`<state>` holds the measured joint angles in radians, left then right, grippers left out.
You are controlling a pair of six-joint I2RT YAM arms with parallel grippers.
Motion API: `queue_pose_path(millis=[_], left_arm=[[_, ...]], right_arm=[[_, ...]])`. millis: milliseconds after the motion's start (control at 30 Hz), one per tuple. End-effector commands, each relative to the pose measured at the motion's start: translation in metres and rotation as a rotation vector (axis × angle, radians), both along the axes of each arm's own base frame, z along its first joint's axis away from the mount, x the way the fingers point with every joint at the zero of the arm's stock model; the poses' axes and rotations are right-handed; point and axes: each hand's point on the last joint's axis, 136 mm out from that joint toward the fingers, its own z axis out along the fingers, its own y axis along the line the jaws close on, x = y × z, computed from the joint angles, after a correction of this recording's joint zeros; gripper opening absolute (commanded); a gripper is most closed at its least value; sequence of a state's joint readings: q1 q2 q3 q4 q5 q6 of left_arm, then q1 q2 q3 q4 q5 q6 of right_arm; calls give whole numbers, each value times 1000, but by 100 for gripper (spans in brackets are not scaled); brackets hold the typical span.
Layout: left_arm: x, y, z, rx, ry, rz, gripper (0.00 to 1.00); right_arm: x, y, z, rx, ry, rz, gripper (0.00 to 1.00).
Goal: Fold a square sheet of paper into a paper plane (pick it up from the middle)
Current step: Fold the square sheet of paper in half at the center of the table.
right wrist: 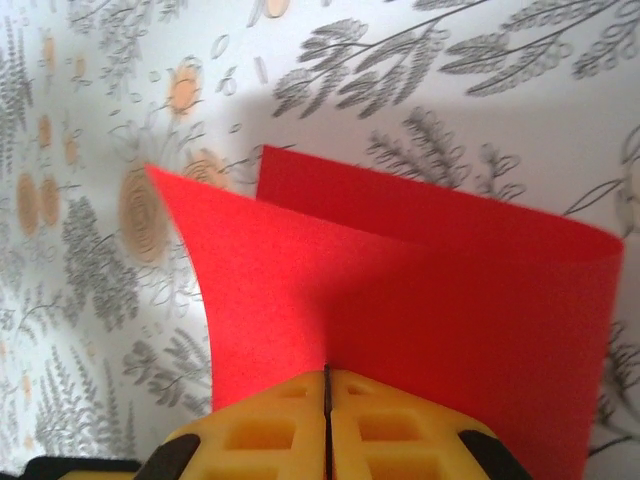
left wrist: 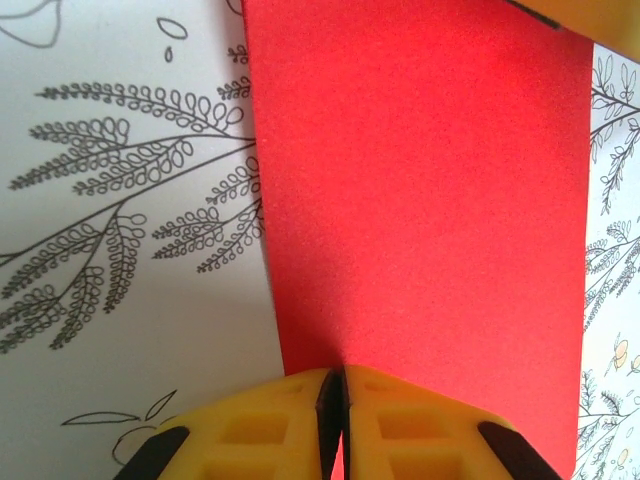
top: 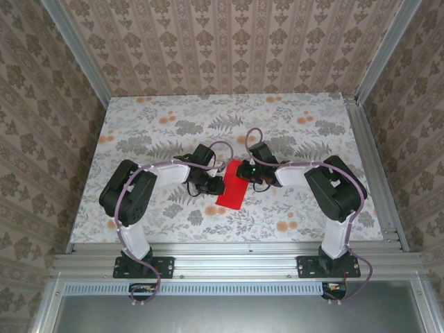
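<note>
Red sheet of paper (top: 229, 189) bent over at the middle of the desk (top: 298, 139), left fingers (left wrist: 262, 432) shut and pressing down near one edge, right fingers (right wrist: 262, 435) pinched shut on its lifted, curled-over part.

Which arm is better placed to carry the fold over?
Probably right: the right gripper holds the curled-over edge of the sheet of paper, while the left gripper presses the flat part down near an edge.

Red sheet of paper (top: 231, 186), curled double
</note>
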<state>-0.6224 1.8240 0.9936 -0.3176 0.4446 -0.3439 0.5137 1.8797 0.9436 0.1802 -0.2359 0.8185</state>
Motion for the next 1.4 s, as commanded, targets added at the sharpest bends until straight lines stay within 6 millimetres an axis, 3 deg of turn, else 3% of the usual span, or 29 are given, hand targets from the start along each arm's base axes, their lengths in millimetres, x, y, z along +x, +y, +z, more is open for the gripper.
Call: queue_pose_path(millis=[0,333,1033,1167,1367], left_arm=[[-35,71,-57,338,118,24,14],[-40,78,-60,358,126,25,14],[-45,82,-61,361,144,34,14],[-43,79,-58,348,143,37,14],[-40,74,-57,333,145,40,14]], right_arm=[[6,-11,-14,-40,17,-12,10],[13,-46,-37,-85,47,-77,10],[39,-89,-34,-61,35,-176,10],[43,-84,-20,-28,6,-157,10],[28,-68,23,25,-66,-117,11]])
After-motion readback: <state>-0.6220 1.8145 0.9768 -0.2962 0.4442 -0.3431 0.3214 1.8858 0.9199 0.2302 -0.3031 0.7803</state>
